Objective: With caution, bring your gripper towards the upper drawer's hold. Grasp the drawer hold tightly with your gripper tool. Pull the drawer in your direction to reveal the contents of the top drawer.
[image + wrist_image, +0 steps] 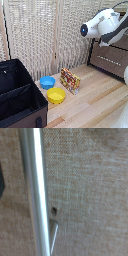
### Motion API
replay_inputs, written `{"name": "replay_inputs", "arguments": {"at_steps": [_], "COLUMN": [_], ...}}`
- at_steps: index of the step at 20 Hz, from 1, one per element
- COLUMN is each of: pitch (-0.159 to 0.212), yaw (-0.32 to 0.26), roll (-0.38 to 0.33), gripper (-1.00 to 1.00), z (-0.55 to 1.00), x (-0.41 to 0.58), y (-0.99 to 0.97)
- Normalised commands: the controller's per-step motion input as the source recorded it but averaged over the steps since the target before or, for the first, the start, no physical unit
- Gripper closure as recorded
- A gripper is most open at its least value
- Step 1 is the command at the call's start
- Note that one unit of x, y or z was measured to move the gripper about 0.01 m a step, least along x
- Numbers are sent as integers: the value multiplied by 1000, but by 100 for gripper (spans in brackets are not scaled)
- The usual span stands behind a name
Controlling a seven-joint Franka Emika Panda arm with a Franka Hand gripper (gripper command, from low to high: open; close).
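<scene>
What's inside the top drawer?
Can't tell. The drawer looks shut, so its inside is hidden. Up close, only its brown front and the silver handle show.

A pale woven screen (45, 35) backs the light wooden table top (95, 100), with what seems a black bin (17, 92) nearby.

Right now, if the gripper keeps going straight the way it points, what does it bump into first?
Probably the silver handle, which fills the wrist view up close with the drawer front right behind it. The gripper itself is out of sight, so I can't be sure.
</scene>
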Motion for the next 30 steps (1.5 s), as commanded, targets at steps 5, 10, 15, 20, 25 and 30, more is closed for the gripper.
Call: {"name": "replay_inputs", "arguments": {"at_steps": [5,10,15,20,25,30], "pitch": [3,0,0,14,0,-6], "yaw": [0,0,-3,-32,0,-1], "roll": [43,6,39,54,89,55], "gripper": [100,100,100,100,100,100], "z": [0,0,-10,-69,-76,-217], "x": [0,-36,0,253,209,113], "y": [-313,-176,-150,-165,719,930]}}
